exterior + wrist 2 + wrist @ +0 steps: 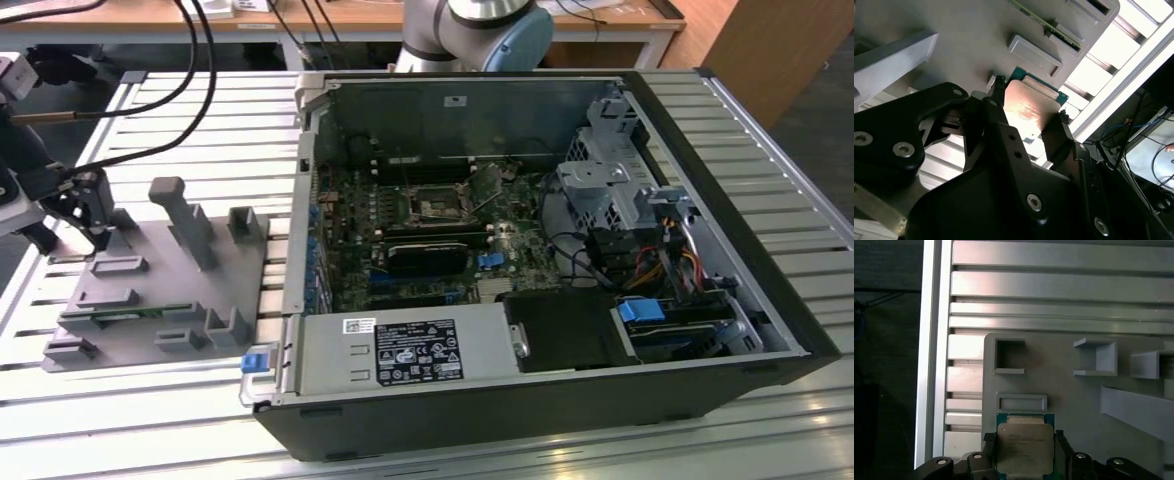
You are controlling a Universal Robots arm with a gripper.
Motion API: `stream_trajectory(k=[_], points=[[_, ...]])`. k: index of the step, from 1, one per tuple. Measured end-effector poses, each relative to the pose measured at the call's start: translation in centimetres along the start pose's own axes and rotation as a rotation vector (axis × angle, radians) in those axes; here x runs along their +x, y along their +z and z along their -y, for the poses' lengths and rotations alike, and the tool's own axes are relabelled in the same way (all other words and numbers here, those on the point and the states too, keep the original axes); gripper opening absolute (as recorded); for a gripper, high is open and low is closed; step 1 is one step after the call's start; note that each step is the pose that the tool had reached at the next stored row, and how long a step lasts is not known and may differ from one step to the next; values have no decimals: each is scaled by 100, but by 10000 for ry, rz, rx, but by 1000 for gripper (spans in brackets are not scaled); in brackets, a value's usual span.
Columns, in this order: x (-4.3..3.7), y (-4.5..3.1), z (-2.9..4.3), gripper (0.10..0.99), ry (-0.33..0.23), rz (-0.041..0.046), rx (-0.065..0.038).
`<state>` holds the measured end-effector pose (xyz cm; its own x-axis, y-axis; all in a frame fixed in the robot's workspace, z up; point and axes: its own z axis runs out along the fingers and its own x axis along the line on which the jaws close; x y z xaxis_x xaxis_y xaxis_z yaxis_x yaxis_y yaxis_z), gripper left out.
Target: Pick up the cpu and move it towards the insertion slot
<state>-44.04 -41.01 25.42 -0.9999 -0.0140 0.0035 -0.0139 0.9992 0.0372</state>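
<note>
Looking down through the first wrist view, I have the cpu (pixel 1025 447) sitting squarely between the tool's dark fingers (pixel 990 450). One finger presses on each of two opposite edges, so I read the tool (pixel 87 225) as closed on the chip. The chip has lifted clear of the grey fixture (pixel 140 300); it is well above the fixture's face. The chip is square, so it has no long axis to line up, only its edges, and the jaws run parallel to those.

In the exterior view the tool hangs over the fixture's ten o'clock corner, at the nine o'clock side of the desk (pixel 174 400). The insertion slot (pixel 438 206) lies at roughly three o'clock from the tool, well apart, on the green board inside the open computer case (pixel 534 420).

Between the two stands the case's near wall (pixel 310 180), which I judge the chip must clear from above. A tall grey post (pixel 178 215) rises from the fixture just at three o'clock of the tool, on much the same line. Black cables (pixel 200 70) hang at twelve o'clock of the fixture. Inside the case, a long black module (pixel 430 257) lies at six o'clock of the slot, close beside it.
</note>
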Motion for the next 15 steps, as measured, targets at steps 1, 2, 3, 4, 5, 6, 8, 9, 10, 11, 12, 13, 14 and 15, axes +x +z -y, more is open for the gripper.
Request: stream_trajectory(k=[1,2,3,4,5,6,8,9,10,11,12,13,14,15], points=[[0,-14,0,541,-1,0,0],[0,-22,-1,541,-1,-1,0],[0,-26,-1,541,0,2,-1],[0,-32,-1,541,0,0,0],[0,-39,-1,541,-1,0,0],[0,-42,-2,541,-1,2,-1],[0,-48,-2,541,0,1,-5],[0,-54,-2,541,0,-2,-4],[0,-62,-2,541,0,-1,-4],[0,-70,-3,541,-1,-1,-4],[0,-80,-3,541,-1,-1,-4],[0,-93,-3,541,-1,-1,-5],[0,-107,-4,541,-1,-1,-4],[0,-120,-5,541,0,0,-5]])
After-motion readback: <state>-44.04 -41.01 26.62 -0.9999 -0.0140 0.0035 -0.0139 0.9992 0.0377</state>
